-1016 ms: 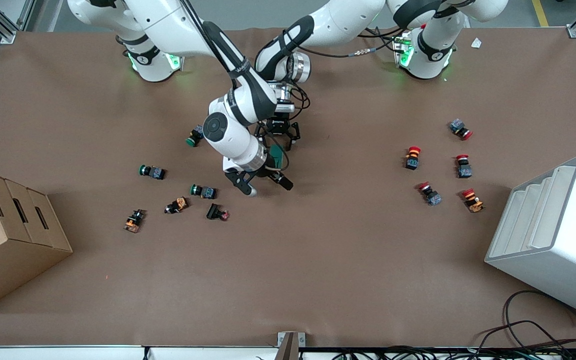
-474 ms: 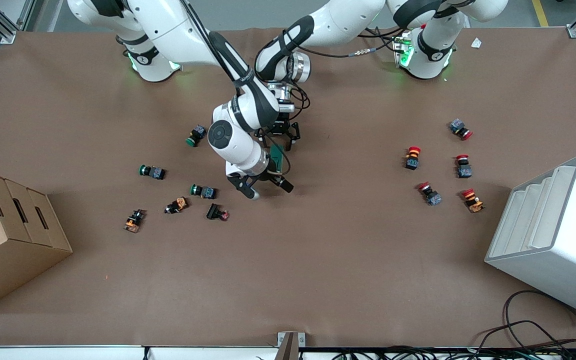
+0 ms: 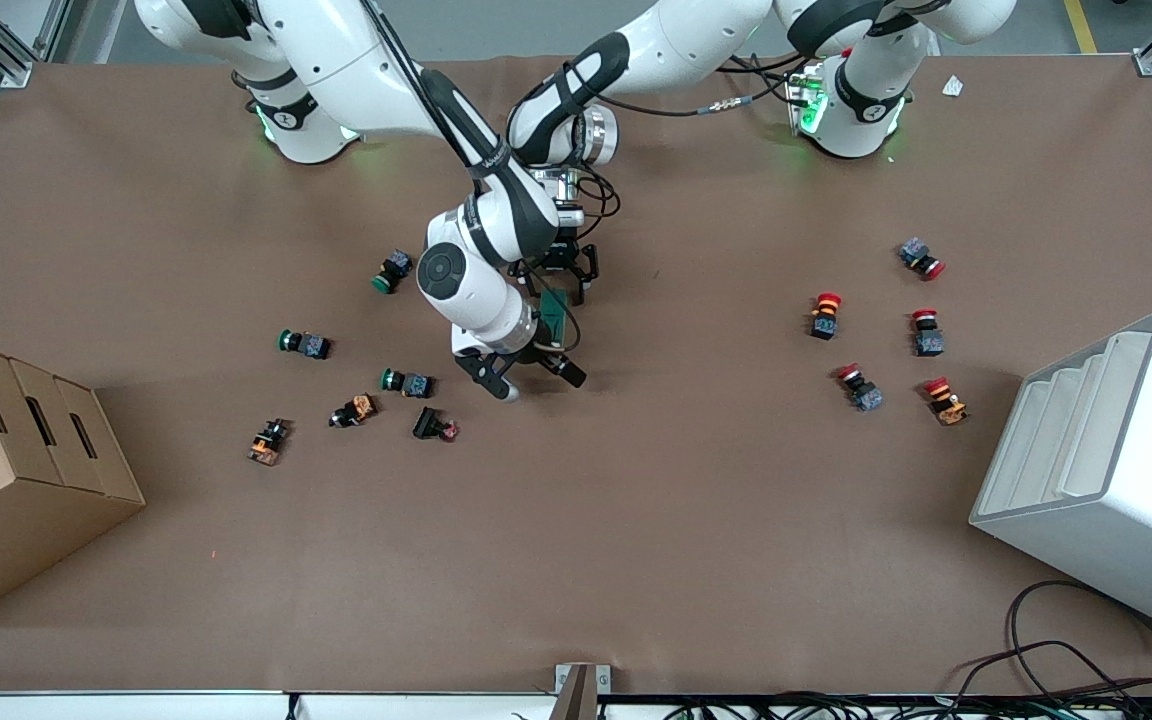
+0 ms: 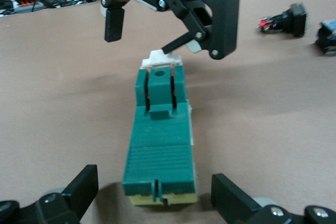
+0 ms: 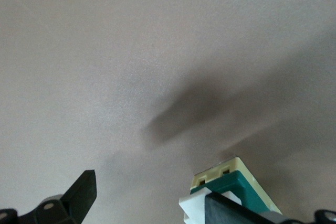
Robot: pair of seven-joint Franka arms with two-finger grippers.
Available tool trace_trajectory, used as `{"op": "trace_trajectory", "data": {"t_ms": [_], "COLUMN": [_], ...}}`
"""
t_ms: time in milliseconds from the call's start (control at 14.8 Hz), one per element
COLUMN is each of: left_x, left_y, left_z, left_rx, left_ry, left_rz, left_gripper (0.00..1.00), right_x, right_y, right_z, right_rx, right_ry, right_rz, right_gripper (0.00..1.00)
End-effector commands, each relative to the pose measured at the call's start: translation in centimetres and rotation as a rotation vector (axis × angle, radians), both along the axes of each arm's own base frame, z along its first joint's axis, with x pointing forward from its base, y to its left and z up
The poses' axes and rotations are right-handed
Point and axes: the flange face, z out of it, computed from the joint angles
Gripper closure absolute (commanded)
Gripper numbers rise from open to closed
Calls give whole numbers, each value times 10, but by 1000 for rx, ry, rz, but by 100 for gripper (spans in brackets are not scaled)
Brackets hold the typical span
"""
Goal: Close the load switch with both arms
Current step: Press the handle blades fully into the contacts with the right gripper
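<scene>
1. Brown table (image 3: 636,520) is scattered with push buttons (image 3: 406,381); the load switch (image 4: 160,140) lies mid-table between both grippers.
2. I'd steady its body with the left gripper (image 4: 152,203), whose fingers are spread astride it without contact.
3. The right gripper (image 4: 163,22), also spread, has one finger on the white handle (image 4: 160,59); press gently.

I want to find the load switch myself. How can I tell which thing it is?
Look where the two white arms meet over the middle of the brown table. Between the left gripper and the right gripper lies the load switch. It is a long dark green block with a cream-white piece at its end, unlike the small round push buttons nearby.
</scene>
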Motion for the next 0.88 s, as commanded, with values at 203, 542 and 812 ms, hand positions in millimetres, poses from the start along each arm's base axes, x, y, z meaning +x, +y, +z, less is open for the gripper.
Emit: {"op": "trace_trajectory", "data": {"t_ms": [203,542,812], "left_x": [18,19,21], "left_y": [-12,-15,-16], "left_z": [26,29,32], "left_rx": [53,59,53], "left_ry": [77,83,85], "left_rz": [58,60,64], "left_gripper": [2,2,2], "right_x": [3,27,63], "right_y": [-6,-27,-88], "right_z": [-43,-26,16], "right_rx": [-39,-50,-89], "right_ry": [-37,-57,-3], "right_rz": [13,35,160], "right_gripper": [0,0,0]}}
